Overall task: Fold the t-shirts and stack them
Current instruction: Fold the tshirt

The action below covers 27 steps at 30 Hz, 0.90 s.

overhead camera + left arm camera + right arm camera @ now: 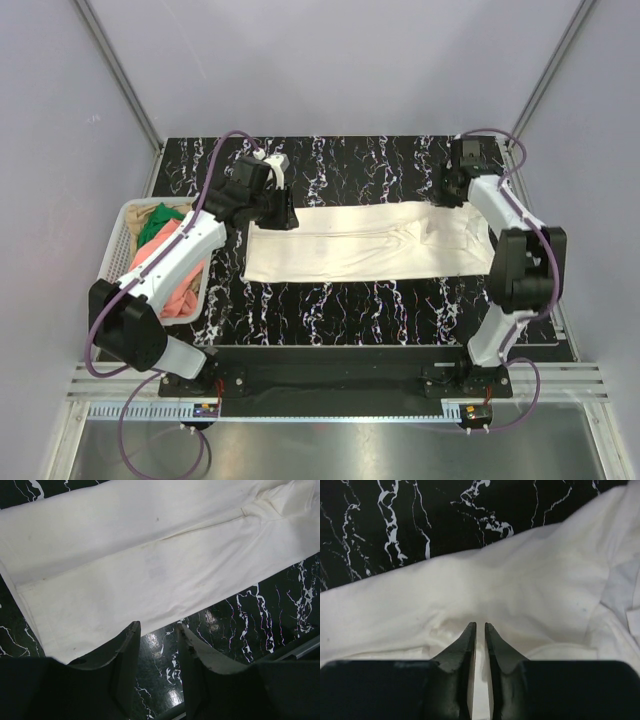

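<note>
T-shirt in cream-white [370, 243] is lying folded into a long strip across the middle of the black marbled table [350, 310]. The left gripper [157, 627] is hovering at its left end, jaws standing apart. The right gripper [480, 625] is at the right end of the cloth, jaws nearly together; I cannot tell whether they are pinching it. A green t-shirt [155, 222] and a salmon-pink t-shirt [175, 290] are sitting in the white basket [125, 215] at the left.

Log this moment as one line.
cream t-shirt: spread flat on table | left claw: open, beside left end | right claw: nearly closed, at right end, pinching or not unclear
</note>
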Available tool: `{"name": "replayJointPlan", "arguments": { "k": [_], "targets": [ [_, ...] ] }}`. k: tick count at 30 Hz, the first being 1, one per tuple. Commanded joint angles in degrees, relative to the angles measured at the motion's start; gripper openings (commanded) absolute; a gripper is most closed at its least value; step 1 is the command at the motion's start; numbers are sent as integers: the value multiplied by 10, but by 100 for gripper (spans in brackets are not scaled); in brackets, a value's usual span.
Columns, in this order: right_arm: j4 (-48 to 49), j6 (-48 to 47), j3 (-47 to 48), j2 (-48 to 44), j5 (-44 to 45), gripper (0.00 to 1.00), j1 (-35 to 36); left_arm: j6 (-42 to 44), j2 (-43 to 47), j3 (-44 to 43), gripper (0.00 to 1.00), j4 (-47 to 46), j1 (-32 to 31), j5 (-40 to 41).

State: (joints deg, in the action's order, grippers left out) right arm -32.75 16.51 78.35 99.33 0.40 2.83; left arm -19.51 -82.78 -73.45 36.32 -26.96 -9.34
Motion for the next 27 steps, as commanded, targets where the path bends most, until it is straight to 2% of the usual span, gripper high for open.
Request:
{"name": "replayJointPlan", "arguments": {
  "k": [1,7,10,18,21,25,27],
  "targets": [
    [3,-39,63,81,9,18,-3,3,-7,3,40,-20,-2,1],
    [-16,-45,129,151,-2,20,-14,3,-15,0,40,-20,-3,-12],
    [-72,-49,154,166,-49,20,-16,5,-12,1,40,-20,-3,-5],
    [-81,-52,13,46,-131,22,-12,4,-10,-1,40,-20,-3,-13],
    [-97,-49,-13,10,-151,23,-12,3,-9,-1,40,-20,-3,-16],
    [-100,-34,-29,-43,-125,24,-12,2,-8,-2,40,-20,-4,-19],
    [-98,-18,-30,-51,-72,23,-12,2,-7,-1,40,-20,-3,-21]
  ]
}}
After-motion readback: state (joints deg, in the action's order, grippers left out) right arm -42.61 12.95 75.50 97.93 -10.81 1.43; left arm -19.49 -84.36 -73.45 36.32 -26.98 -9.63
